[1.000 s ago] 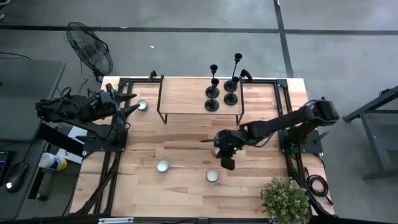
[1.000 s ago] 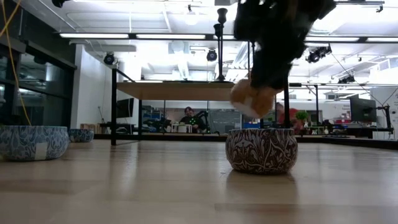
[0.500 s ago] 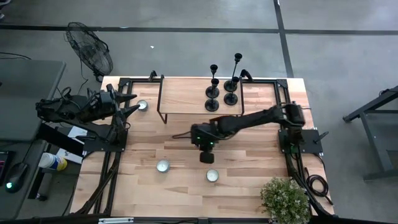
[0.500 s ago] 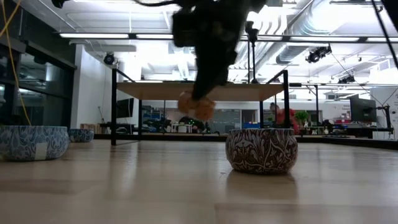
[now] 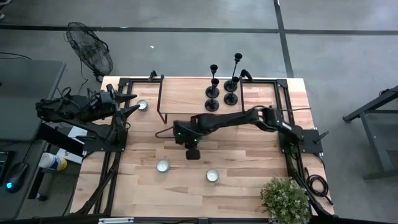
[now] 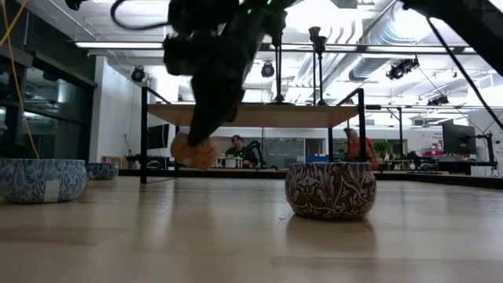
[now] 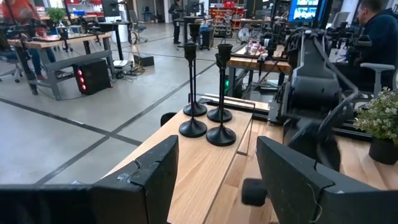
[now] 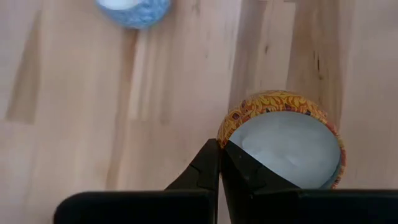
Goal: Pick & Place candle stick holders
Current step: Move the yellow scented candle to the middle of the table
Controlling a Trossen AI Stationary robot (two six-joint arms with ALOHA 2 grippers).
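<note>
A small orange and yellow bowl is held by the right claw, which is pinched shut on the bowl's rim. In the high view the right claw is stretched far across the middle of the bench, and in the low view the bowl is seen hanging in the air above the wood, not touching it. The four black candle stick holders are not being touched at all. They are stood upright, close together, on the raised wooden shelf at the back of the bench, and they are seen there from the left wrist view too. So the step in hand looks like the carrying of a bowl, not of a holder. Two other bowls are set on the bench near the front, a blue one and a dark one, and a fourth small bowl is near the left claw. The left claw is parked at the left side of the bench with its fingers wide apart and nothing in them. Next, the bowl probably has to be lowered gently onto a bare spot of wood, well apart from the other bowls, and let go. Care is needed so it is not dropped or tipped.
</note>
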